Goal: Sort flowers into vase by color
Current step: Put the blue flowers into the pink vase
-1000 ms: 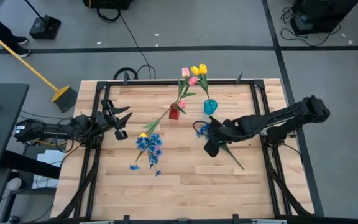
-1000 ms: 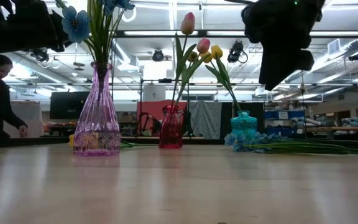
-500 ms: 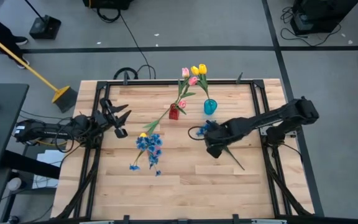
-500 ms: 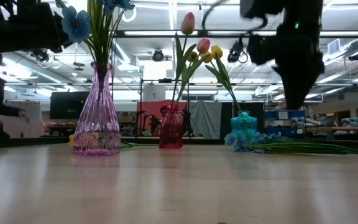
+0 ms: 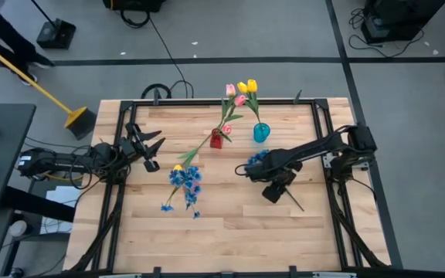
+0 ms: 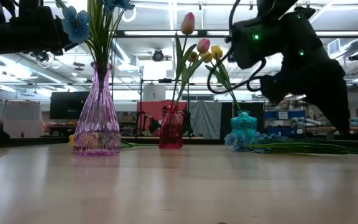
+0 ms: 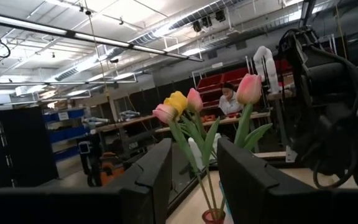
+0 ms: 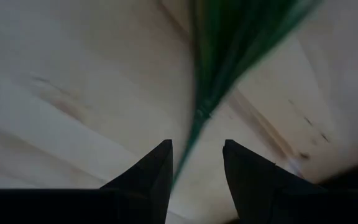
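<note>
Two open fingers of the right gripper [image 8: 196, 163] straddle a blurred green flower stem [image 8: 211, 93]; its blossom end is cut off. Left gripper [image 5: 150, 152] waits open by the table's left edge.

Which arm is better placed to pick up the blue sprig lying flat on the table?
Right. Its hand is open directly over the sprig's green stem, while the left hand waits at the table's far left edge.

purple vase [image 6: 97, 127]: translucent violet, ribbed
red vase [image 5: 215, 140]: deep red
teal vase [image 5: 261, 133]: turquoise
pink tulips [image 5: 230, 90]: pink heads, green stems
yellow tulips [image 5: 247, 86]: yellow heads
blue sprigs [image 5: 185, 181]: bright blue blossoms
table [image 5: 230, 224]: pale wood planks, black frame
right gripper [image 8: 196, 167]: dark fingers over a green stem [image 8: 213, 81]
</note>
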{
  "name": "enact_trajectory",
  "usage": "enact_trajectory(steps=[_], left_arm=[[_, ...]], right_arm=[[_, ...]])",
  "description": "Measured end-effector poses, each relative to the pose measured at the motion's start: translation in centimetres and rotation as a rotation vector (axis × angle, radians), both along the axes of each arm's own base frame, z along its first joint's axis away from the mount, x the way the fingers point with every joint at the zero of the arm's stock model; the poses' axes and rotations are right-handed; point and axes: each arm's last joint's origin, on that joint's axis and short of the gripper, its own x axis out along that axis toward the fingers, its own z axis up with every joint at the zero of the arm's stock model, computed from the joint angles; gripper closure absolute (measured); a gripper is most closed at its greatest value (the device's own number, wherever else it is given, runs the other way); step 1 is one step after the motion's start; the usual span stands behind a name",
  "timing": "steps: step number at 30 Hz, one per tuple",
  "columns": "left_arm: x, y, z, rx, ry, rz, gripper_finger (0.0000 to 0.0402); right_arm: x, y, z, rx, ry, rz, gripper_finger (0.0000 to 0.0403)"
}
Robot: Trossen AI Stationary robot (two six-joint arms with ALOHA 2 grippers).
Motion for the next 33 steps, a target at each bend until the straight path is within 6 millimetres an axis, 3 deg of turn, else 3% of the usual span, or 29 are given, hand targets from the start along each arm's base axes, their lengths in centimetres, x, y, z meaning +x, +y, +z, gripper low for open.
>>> enact_trajectory(steps=[10,19,23,29,33], left_arm=[[0.0,0.0,0.0,0.0,0.002,0.001,0.027],[0.0,0.0,-0.1,-0.001,0.006,0.003,0.027],[0.0,0.0,0.0,-0.001,0.005,0.003,0.027],[0.0,0.0,-0.1,-0.001,0.006,0.003,0.027],[0.0,0.0,-0.1,-0.002,0.01,0.003,0.027]], right_arm=[[0.1,0.3,-1.3,0.006,0.048,-0.019,0.025],[-2.2,0.5,-3.9,0.04,0.112,-0.027,0.0257],[-2.1,0.6,-4.4,0.056,0.066,-0.027,0.0293],[-2.1,0.6,-4.5,0.065,0.057,-0.036,0.0378],[-1.7,0.4,-4.0,0.067,0.062,-0.01,0.0384]])
